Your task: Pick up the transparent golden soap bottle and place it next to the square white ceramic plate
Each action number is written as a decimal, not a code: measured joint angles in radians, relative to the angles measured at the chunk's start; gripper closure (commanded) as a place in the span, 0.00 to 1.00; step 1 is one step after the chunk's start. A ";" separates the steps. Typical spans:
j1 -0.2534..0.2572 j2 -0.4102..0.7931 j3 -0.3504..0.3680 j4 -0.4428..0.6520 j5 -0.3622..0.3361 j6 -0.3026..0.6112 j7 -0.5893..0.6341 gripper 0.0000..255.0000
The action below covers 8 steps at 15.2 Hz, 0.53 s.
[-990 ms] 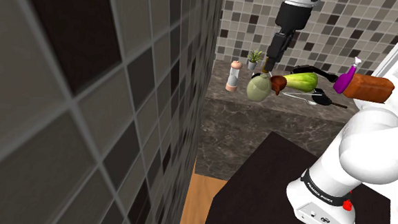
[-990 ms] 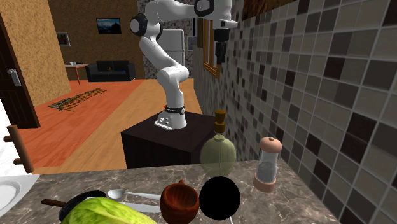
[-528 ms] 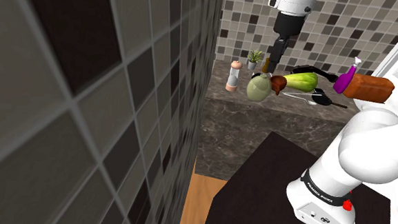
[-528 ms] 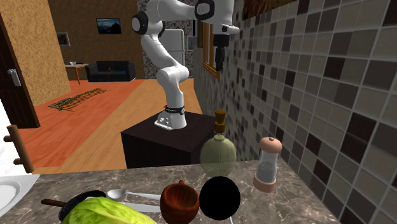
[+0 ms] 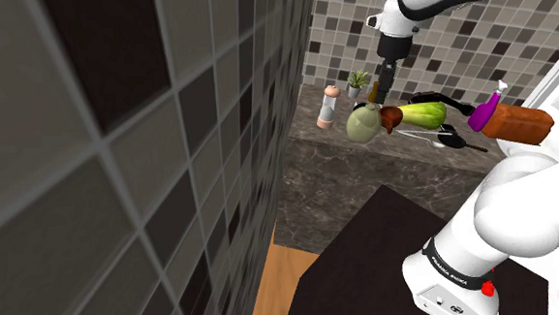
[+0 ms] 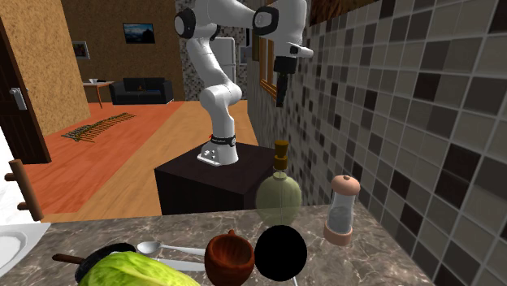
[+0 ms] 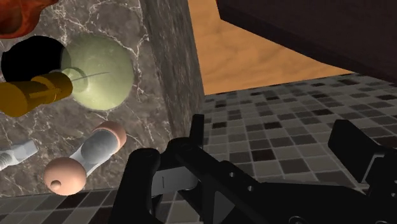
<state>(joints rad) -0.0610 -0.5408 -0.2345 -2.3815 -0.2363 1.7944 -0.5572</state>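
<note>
Jaws: spread wide and empty, pointing down. The two fingers (image 7: 145, 173) stand well apart with nothing between them. They hang high over the counter (image 7: 162, 57), about at its edge nearest the stand (image 6: 195, 183) and close to the tiled wall (image 6: 406, 106). Judgement: the height keeps them clear of the tall pump top while they line up. The approach is in hand and no grasp has been made.

Soap bottle (image 6: 279, 201): upright and untouched, just inside that same edge and well below the jaws. It has a round olive see-through body and a golden pump neck. Judgement: the neck is the likelier hold.

Neighbours: a pink-capped grinder (image 6: 341, 208) stands near it on the wall side, apart from it. A brown bowl (image 6: 230, 257) and a black ball (image 6: 280, 253) sit further in from the edge. Judgement: a descent drifting wallward risks toppling the grinder.
</note>
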 measured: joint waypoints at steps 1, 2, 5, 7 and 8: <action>-0.002 0.026 -0.014 0.009 -0.013 0.014 -0.027 0.00; -0.002 0.064 -0.028 0.025 -0.024 0.033 -0.052 0.00; -0.008 0.152 -0.070 0.072 -0.056 0.071 -0.135 0.00; -0.014 0.216 -0.101 0.097 -0.076 0.109 -0.193 0.00; -0.016 0.252 -0.116 0.122 -0.081 0.121 -0.224 0.00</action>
<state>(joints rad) -0.0768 -0.2884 -0.3502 -2.2595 -0.3176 1.9150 -0.7813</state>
